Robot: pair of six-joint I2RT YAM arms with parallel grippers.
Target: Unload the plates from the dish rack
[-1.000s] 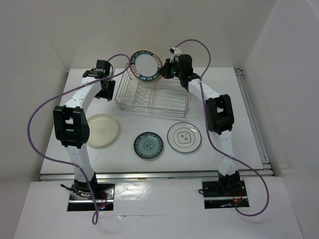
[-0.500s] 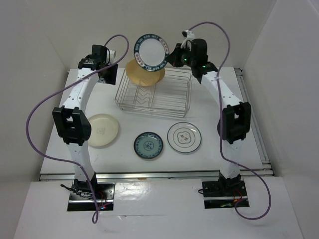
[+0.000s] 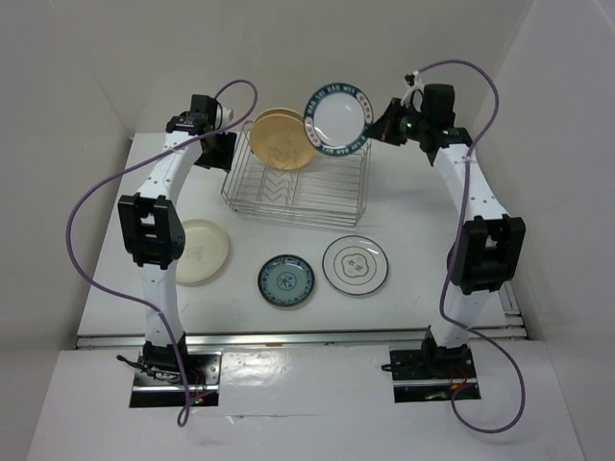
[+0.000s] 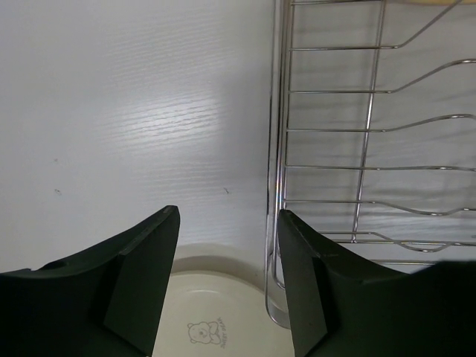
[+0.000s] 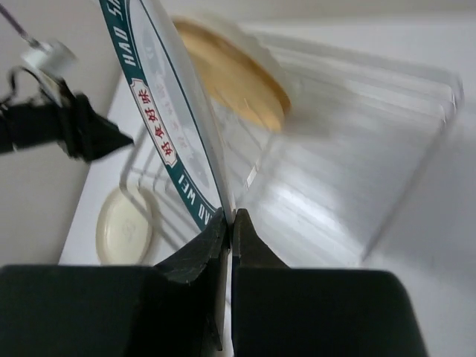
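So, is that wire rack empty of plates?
No: two tan plates stand on edge in the dish rack, beside the blue-rimmed plate that the right gripper holds up.

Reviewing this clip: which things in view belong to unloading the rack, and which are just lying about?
Job: dish rack; two tan plates standing in it; blue-rimmed plate pinched by the right fingers; cream plate, blue-patterned plate and black-ringed plate flat on the table.
Lying about: only the purple cables.
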